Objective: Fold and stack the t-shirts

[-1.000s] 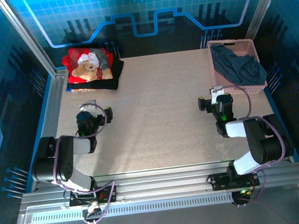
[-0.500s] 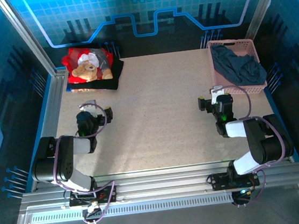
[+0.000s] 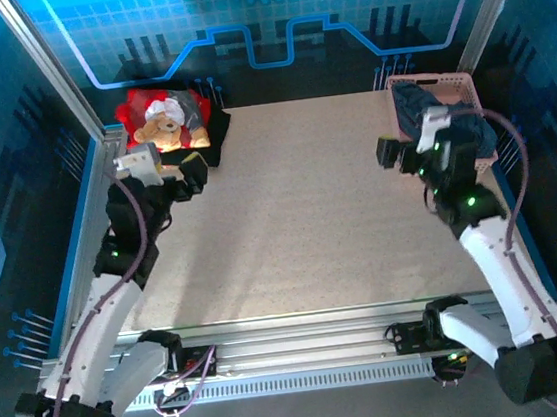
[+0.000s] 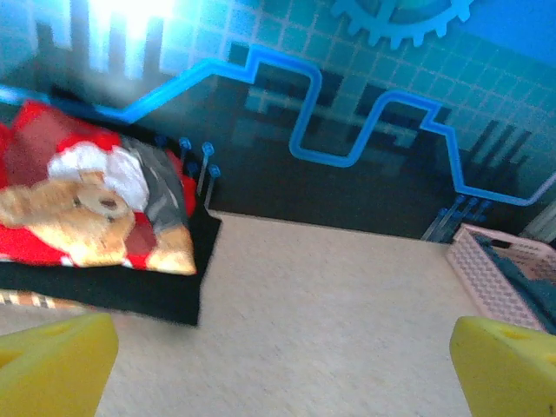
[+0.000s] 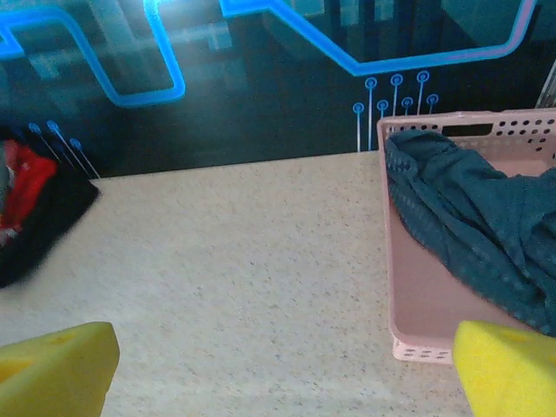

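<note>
On my screens the bench (image 5: 234, 252) is pale beige with fine dark speckles. The red t-shirt (image 4: 95, 204) carries a tan teddy-bear print with white and grey patches, and the black t-shirt (image 4: 113, 291) is plain. The slate-blue t-shirt (image 5: 469, 217) is plain too, against the pale pink lattice basket (image 5: 417, 295). The back wall (image 5: 261, 78) is dark blue with a glowing blue line. Both the left pincer (image 4: 278, 378) and the right pincer (image 5: 278, 373) have yellow fingertips (image 4: 52, 360).
</note>
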You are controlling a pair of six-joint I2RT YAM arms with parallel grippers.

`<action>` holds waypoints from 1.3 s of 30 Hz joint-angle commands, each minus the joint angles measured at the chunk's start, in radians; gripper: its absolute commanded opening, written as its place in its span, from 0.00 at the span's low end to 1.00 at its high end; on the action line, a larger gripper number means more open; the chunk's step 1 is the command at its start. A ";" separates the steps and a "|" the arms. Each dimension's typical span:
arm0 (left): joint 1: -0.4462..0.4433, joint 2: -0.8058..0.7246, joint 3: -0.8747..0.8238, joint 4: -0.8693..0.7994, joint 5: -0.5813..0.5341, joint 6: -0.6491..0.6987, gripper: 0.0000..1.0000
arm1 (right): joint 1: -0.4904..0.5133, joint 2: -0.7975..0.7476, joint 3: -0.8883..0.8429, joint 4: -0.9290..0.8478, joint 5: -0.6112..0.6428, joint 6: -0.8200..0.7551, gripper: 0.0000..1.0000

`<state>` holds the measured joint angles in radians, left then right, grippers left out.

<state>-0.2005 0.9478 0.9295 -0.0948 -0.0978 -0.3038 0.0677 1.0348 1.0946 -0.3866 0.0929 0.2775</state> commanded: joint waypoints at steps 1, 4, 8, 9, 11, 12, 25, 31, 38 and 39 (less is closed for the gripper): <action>-0.008 0.180 0.234 -0.472 0.075 -0.155 0.99 | -0.104 0.228 0.272 -0.505 -0.234 0.087 1.00; -0.021 0.443 0.571 -0.695 0.179 -0.118 0.99 | -0.146 0.487 0.572 -0.674 -0.249 0.016 1.00; -0.054 0.691 0.881 -0.763 0.300 -0.072 0.99 | -0.220 0.790 0.883 -0.762 -0.181 0.021 1.00; -0.057 0.733 0.931 -0.758 0.334 -0.079 0.99 | -0.234 0.856 0.941 -0.756 -0.161 0.026 1.00; -0.075 0.778 0.978 -0.736 0.358 -0.078 0.99 | -0.263 0.970 1.031 -0.738 -0.144 0.048 0.97; -0.086 0.784 0.977 -0.712 0.370 -0.072 0.99 | -0.276 1.021 1.071 -0.724 -0.134 0.063 0.97; -0.096 0.493 0.452 -0.484 0.464 -0.200 0.99 | -0.337 1.357 1.123 -0.433 0.030 0.136 0.95; -0.021 0.367 0.361 -0.464 0.453 -0.284 0.99 | -0.345 1.504 1.232 -0.385 0.067 0.215 0.92; 0.051 0.291 0.390 -0.532 0.390 -0.254 0.99 | -0.345 1.631 1.400 -0.403 0.041 0.313 0.47; 0.064 0.286 0.393 -0.539 0.384 -0.249 0.99 | -0.345 1.631 1.410 -0.401 0.024 0.327 0.36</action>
<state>-0.1627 1.2541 1.3037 -0.5972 0.3180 -0.5518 -0.2642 2.6244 2.4451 -0.7918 0.1478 0.5327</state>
